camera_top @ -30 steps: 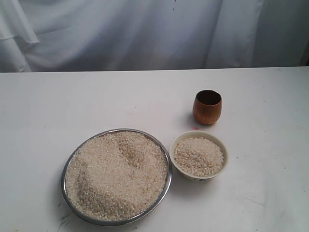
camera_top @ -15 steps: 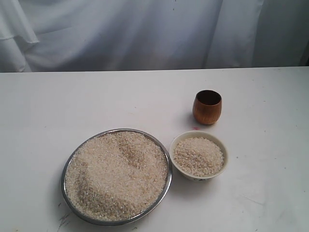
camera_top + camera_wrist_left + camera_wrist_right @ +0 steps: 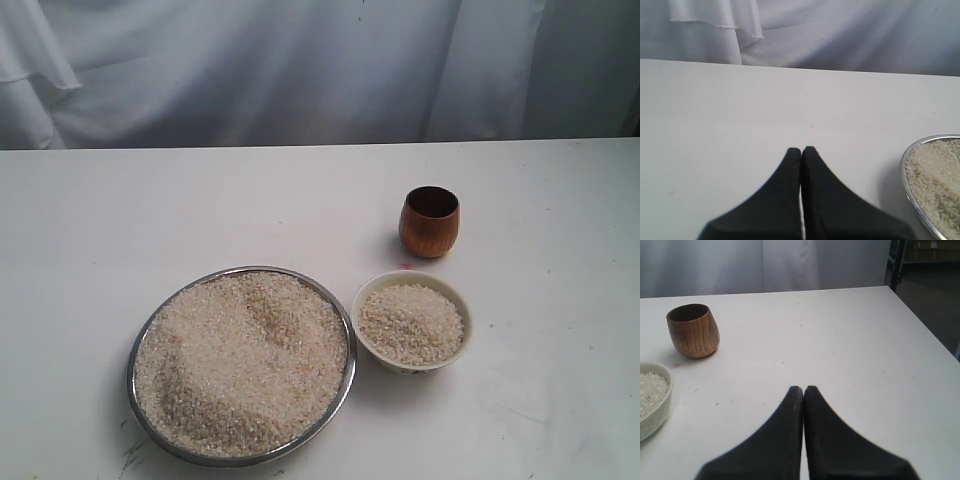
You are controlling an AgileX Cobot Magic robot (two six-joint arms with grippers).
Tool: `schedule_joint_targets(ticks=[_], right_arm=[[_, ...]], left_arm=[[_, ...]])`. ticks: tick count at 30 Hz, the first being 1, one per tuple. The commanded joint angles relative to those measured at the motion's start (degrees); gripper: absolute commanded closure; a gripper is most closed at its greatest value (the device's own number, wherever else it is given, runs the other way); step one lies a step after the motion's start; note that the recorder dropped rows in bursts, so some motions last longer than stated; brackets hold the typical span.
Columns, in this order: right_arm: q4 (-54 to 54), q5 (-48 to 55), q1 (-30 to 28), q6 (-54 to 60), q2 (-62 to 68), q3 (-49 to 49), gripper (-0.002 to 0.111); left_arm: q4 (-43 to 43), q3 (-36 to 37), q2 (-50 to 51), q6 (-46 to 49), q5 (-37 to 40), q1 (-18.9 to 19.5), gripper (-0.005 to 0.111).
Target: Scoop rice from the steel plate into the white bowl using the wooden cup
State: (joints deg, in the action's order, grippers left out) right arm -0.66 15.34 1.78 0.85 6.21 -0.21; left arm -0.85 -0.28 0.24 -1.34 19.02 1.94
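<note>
Plainly, the wooden cup (image 3: 430, 221) stood upright on the counter (image 3: 200, 200) just beyond the white bowl (image 3: 412, 322), nearer the right tool (image 3: 803, 388) than the left tool (image 3: 801, 149); both were closed tight, holding nothing.

Rice (image 3: 240, 365) heaped in steel plate (image 3: 131, 365); white bowl (image 3: 412, 368) part-filled; wooden cup (image 3: 429, 222) upright.

Wrist views crop the steel plate (image 3: 902, 170) and the white bowl (image 3: 657, 417).
</note>
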Motion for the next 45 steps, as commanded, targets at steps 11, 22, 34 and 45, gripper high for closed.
schedule_joint_targets(ticks=[11, 22, 34, 45], right_arm=[[-0.44, 0.16, 0.25, 0.22, -0.05, 0.21, 0.108], [-0.44, 0.16, 0.25, -1.69, -0.05, 0.21, 0.108], [-0.44, 0.16, 0.25, -1.69, -0.05, 0.21, 0.108], [-0.44, 0.16, 0.25, -1.69, -0.05, 0.21, 0.108]], left_arm=[[0.06, 0.28, -0.24, -0.01, -0.76, -0.15, 0.107], [0.06, 0.28, -0.24, -0.01, -0.76, -0.15, 0.107], [0.06, 0.28, -0.24, -0.01, -0.76, -0.15, 0.107], [0.06, 0.28, -0.24, -0.01, -0.76, -0.15, 0.107]])
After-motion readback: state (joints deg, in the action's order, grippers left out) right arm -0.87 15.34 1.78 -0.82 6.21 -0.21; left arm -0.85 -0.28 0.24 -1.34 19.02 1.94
